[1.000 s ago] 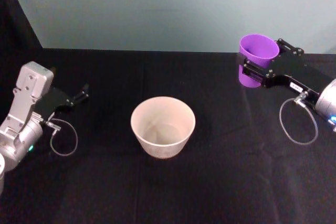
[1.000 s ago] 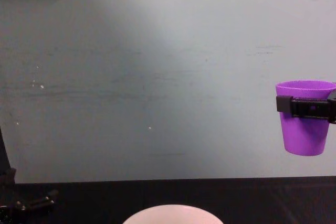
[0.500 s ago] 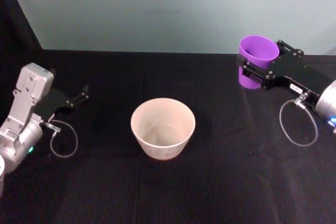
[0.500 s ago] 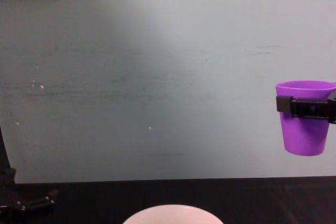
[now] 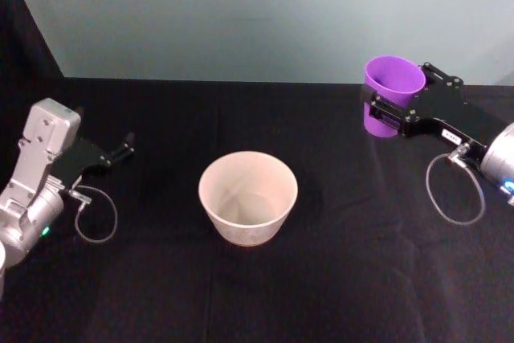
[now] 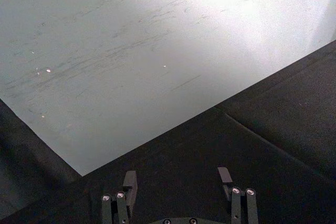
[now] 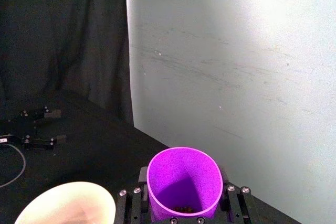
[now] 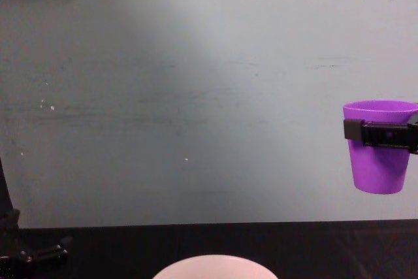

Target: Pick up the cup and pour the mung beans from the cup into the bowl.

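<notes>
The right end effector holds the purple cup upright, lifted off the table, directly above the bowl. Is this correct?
Not entirely. The right end effector does hold the purple cup upright, lifted off the table, but not above the bowl: the head view shows the cup well to the bowl's right.

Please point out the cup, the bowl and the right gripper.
cup (image 5: 395, 78): head view, upper inner wall.
bowl (image 5: 245, 226): head view, front outer wall.
right gripper (image 7: 182, 202): right wrist view, midway between fingertips.

- Head: high, looking down on the table (image 5: 337, 295).
- Chest: low, level, facing the wall (image 8: 196, 96).
- Wrists: close behind their jaws; bowl (image 7: 68, 205) past the right jaws, shared with head.
</notes>
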Motion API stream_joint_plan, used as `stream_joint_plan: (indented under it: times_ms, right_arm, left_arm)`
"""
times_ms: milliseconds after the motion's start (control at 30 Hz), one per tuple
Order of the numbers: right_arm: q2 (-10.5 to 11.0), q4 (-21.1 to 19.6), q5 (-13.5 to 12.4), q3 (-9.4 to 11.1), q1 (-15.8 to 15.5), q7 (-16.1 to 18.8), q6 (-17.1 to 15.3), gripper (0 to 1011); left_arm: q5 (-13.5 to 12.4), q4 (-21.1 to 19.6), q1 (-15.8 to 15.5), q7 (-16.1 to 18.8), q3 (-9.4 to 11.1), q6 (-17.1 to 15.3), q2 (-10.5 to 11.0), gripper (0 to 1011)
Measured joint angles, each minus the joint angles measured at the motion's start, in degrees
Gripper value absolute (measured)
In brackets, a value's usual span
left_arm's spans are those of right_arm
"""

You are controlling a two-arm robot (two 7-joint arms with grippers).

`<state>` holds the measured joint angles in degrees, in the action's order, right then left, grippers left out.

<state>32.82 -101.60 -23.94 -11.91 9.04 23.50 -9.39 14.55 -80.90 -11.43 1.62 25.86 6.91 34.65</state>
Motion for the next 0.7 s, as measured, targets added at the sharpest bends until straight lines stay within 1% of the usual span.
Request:
stream_joint_plan:
  times_ms: [700]
  right_arm:
    - [0.0,0.0,0.0,0.0,0.0,0.0,0.0,735]
  left_arm:
    - [0.0,0.0,0.0,0.0,0.0,0.0,0.0,1000]
